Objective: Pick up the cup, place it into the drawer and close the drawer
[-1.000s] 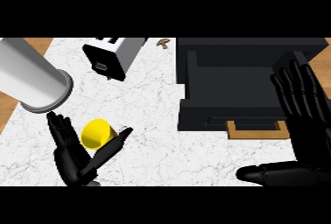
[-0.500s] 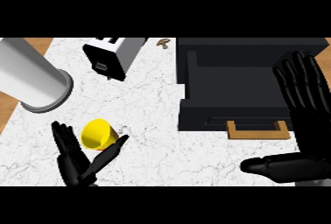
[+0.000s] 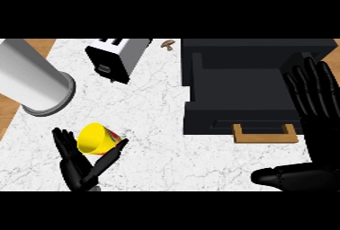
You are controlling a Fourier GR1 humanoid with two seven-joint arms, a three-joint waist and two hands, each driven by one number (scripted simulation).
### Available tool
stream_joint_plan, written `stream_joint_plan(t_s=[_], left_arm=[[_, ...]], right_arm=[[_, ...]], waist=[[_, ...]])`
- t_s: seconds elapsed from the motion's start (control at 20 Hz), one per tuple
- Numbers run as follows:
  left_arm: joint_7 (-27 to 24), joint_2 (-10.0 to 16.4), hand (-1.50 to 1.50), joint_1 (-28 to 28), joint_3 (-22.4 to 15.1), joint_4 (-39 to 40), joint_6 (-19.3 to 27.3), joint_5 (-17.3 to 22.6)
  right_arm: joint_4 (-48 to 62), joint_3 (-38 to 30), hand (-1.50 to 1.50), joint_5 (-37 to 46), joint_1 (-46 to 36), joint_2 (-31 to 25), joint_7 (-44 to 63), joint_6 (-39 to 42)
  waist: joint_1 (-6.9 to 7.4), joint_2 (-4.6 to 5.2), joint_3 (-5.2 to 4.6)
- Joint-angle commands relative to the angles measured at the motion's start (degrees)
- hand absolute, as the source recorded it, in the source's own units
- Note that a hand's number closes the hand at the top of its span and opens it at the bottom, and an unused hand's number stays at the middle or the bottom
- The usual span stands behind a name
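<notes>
Your left hand (image 3: 79, 173) is spread wide, yellow cup (image 3: 95, 139) sitting in its fork. Curl round the cup's middle before lifting. Your right hand (image 3: 312, 103) rests straight-fingered, well apart.

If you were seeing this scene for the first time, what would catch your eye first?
The yellow cup at lower left, between the fingers and thumb of the open left hand. Next, the black drawer unit at upper right, its wooden handle on the near side, and the open right hand at its right edge.
</notes>
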Motion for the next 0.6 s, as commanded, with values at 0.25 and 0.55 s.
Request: stream_joint_plan(t_s=[0.25, 0.55], left_arm=[[-3.79, -0.44, -1.5, 1.52, 3.2, 5.56, -4.44, 2.89], [-5.2, 0.61, -1.5, -3.49, 6.7, 13.39, -7.36, 4.04]], right_arm=[[-2.26, 1.37, -1.5, 0.17, 3.61, -0.22, -0.36, 1.89], [1.18, 0.08, -1.5, -0.19, 1.12, 0.07, -1.54, 1.56]], waist=[[-0.11, 0.16, -0.27], [-0.11, 0.23, -0.27]])
